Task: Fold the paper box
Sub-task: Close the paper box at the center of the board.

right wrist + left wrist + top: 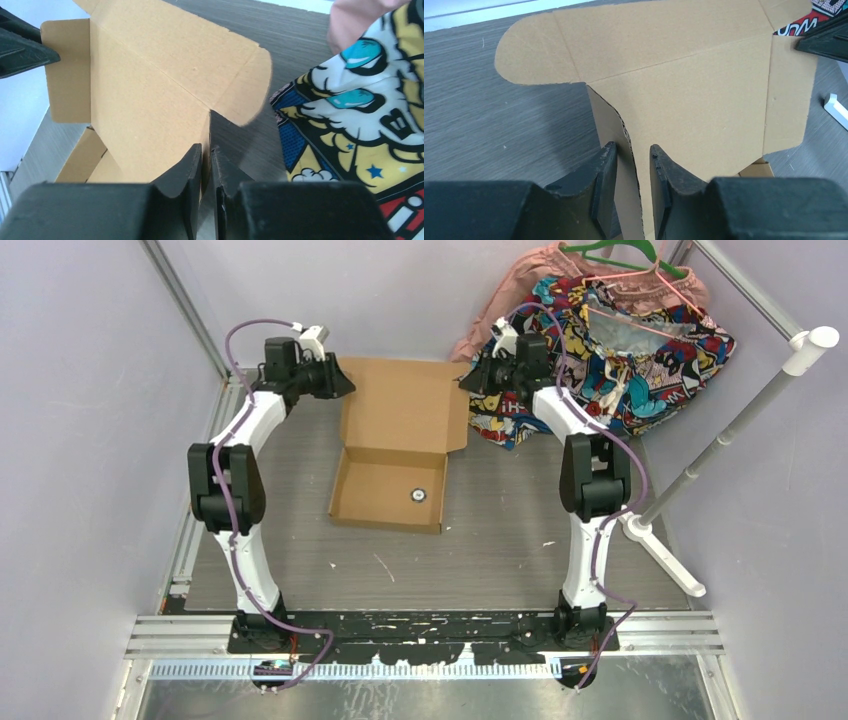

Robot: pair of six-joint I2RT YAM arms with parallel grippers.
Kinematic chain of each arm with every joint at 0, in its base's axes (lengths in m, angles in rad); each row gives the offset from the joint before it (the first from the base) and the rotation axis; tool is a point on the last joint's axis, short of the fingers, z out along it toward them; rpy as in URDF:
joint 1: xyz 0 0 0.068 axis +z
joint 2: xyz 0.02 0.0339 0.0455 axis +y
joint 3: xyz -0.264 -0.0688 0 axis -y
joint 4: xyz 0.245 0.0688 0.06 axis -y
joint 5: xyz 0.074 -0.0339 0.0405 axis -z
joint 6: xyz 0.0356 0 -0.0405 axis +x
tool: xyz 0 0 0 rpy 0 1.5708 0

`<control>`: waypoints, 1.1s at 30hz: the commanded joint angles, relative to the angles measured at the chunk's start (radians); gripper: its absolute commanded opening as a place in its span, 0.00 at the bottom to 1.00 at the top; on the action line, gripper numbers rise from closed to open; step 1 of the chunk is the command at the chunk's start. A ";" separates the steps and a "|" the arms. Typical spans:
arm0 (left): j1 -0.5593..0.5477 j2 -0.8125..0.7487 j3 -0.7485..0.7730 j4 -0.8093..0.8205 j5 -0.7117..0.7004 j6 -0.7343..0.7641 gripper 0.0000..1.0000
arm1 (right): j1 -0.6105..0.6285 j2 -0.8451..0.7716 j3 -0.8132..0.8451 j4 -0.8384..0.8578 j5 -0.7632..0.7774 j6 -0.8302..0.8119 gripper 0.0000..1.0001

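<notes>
L claw (pixel 631 152): jaws astride the lid's left side flap (pixel 610 120), a gap showing by one pad, so not clamped yet. R claw (pixel 206 150): still closing on the lid's right edge. Box (pixel 400 448) sits mid-table (pixel 500 540), tray (pixel 380 498) nearest me, lid (pixel 405 405) open toward the far wall, cloth (pixel 640 350) just beside it on the R. My read: get both grips even first, then swing L and R together fwd over the tray, else the lid twists. Keep R off that cloth.
</notes>
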 commanded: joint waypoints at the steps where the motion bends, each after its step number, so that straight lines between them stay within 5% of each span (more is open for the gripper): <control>1: -0.015 -0.103 -0.027 0.023 -0.010 0.015 0.31 | 0.033 -0.126 -0.020 -0.004 0.023 -0.035 0.18; 11: -0.047 -0.198 -0.143 0.067 -0.085 0.003 0.23 | 0.091 -0.208 -0.055 -0.108 0.154 -0.124 0.14; 21: -0.114 -0.313 -0.270 0.071 -0.232 0.046 0.00 | 0.179 -0.254 -0.097 -0.196 0.305 -0.197 0.08; 33: -0.150 -0.455 -0.448 0.173 -0.332 0.020 0.00 | 0.271 -0.332 -0.203 -0.154 0.519 -0.239 0.07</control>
